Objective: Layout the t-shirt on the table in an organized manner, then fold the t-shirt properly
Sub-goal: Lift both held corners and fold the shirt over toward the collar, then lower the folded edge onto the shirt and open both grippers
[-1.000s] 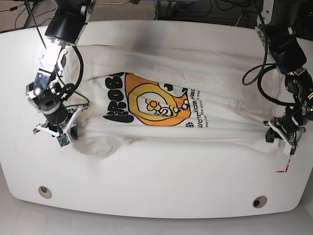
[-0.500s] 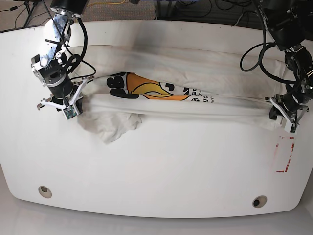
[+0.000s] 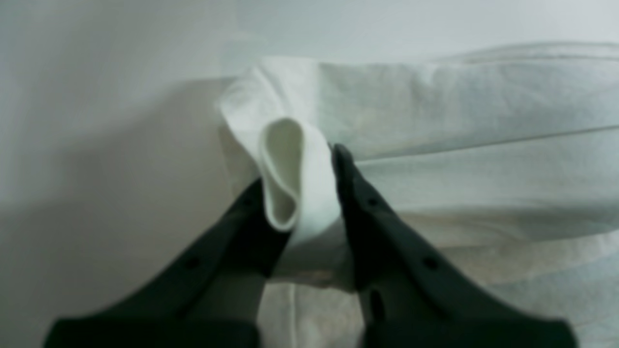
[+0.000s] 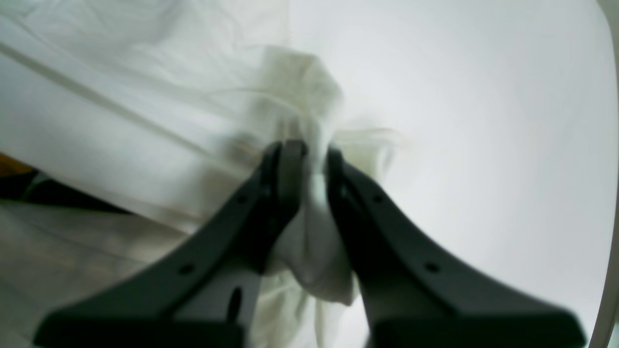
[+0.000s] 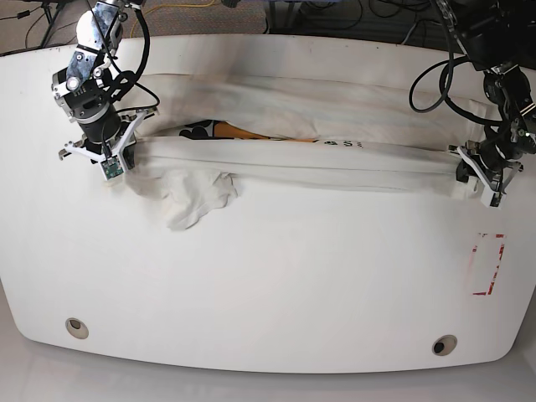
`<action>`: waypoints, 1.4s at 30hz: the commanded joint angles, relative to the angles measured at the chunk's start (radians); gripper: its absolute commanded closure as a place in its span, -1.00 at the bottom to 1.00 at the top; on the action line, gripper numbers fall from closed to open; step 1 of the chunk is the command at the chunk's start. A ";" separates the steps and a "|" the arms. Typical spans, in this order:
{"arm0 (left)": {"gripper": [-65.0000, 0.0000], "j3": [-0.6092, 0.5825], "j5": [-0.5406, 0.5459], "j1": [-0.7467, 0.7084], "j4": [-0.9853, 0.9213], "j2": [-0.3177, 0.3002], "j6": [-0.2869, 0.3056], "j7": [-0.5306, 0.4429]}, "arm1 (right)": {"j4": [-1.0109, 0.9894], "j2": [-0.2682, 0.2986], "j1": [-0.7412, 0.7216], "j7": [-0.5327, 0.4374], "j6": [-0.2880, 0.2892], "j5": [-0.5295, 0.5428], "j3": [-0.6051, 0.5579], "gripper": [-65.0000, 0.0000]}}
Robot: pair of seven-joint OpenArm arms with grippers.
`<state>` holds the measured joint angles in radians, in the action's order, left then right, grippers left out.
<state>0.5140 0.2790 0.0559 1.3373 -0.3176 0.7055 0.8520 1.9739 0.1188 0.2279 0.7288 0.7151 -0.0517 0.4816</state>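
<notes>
Broadly, the table carries the shirt across its far half, stretched side to side between the two arms, with one long edge lifted and rolled toward the far side so that only a sliver of the orange print shows under the fold; a loose sleeve trails crumpled on the near side by the right arm, and the red tape mark sits well apart, near the left arm. To do this fold well, I judge both arms should travel together at one height and one pace, keeping the carried edge taut and parallel to the table's long side, so the fold lands straight; the slack sleeve will want tucking or smoothing afterwards, since it could bunch under the body; pulling harder on one side risks skewing the whole layer. The right gripper is nearly closed, its jaws pinching a bunched wad of white cloth that bulges between and below them; the left gripper is likewise all but closed, clamped on a rolled corner of the shirt, a loop of hem poking up between its fingertips.
</notes>
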 commanded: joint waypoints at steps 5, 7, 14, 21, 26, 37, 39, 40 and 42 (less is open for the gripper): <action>0.93 0.002 -0.007 0.000 0.020 -0.028 -0.007 -0.012 | 0.021 0.009 0.026 -0.013 -0.017 -0.010 0.009 0.81; 0.92 -0.001 -0.007 -0.006 0.020 -0.041 -0.007 -0.010 | 0.020 0.006 0.029 -0.013 -0.017 -0.010 0.009 0.80; 0.40 -0.001 -0.004 -0.035 0.020 -0.047 -0.007 -0.009 | 0.018 -0.029 0.038 -0.013 -0.017 -0.021 0.012 0.50; -0.16 -0.001 -0.002 -0.057 0.021 -0.045 -0.007 -0.007 | 0.021 -0.034 0.060 -0.011 -0.017 -0.020 0.012 -0.36; -0.18 0.004 0.003 -0.047 0.032 -0.045 -0.007 0.059 | 0.051 -0.040 0.057 -0.011 -0.017 -0.012 0.015 -0.58; -0.20 0.076 0.128 -0.040 0.293 -0.045 -0.007 0.201 | 0.057 -0.123 -0.045 -0.013 -0.017 -0.010 0.110 -0.44; -0.20 0.091 0.153 -0.038 0.328 -0.045 -0.007 0.215 | 0.054 -0.136 -0.071 -0.013 -0.017 -0.010 0.110 -0.44; -0.20 0.096 0.162 -0.038 0.342 -0.045 -0.007 0.215 | 0.054 -0.147 -0.083 -0.013 -0.017 -0.010 0.108 -0.44; -0.20 0.096 0.170 -0.037 0.361 -0.045 -0.007 0.215 | 0.049 -0.164 -0.114 -0.013 -0.017 -0.010 0.108 -0.44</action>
<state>0.6071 0.4282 0.0040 1.6623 -0.3443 0.6975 1.0801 2.0098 -0.0326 0.1490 0.7414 0.6930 -0.0799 0.5949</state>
